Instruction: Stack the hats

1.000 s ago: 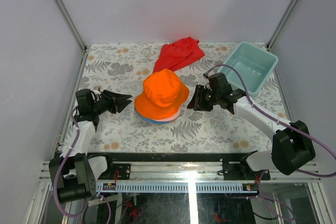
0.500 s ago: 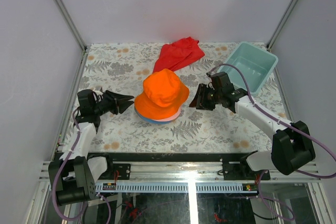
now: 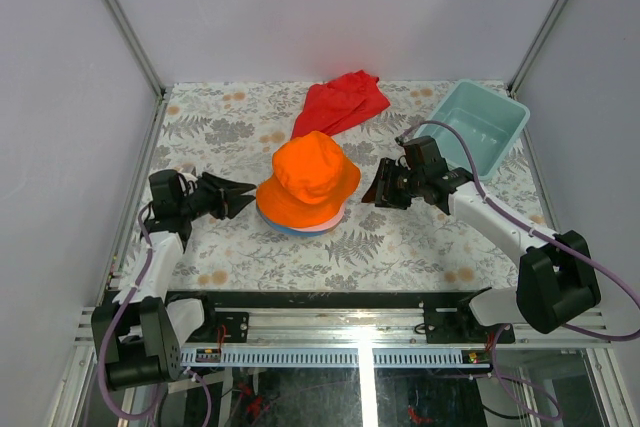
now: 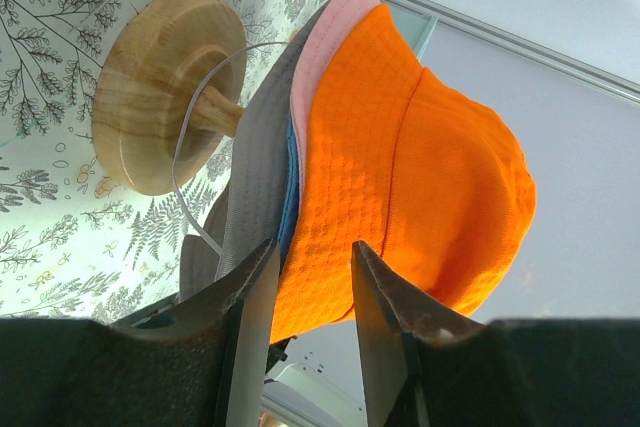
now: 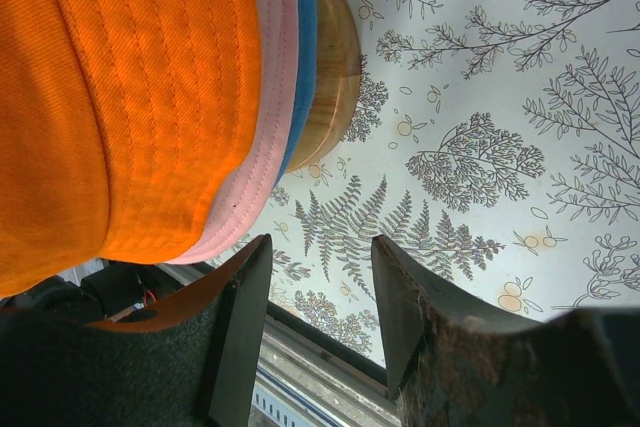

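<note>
Pale-walled, fern-printed tabletop (image 3: 400, 247) bears stacked hats (image 3: 310, 179); left hand (image 4: 313, 257) and right hand (image 5: 320, 247) spread, apparently empty.

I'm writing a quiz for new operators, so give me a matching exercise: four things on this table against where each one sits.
Things:
1. orange hat
2. red cloth
3. bin
4. stand

Places:
A. far right corner
B. under the stack
C. top of the stack
D. far edge, behind the stack

Pairs: 1-C, 2-D, 3-A, 4-B
</note>
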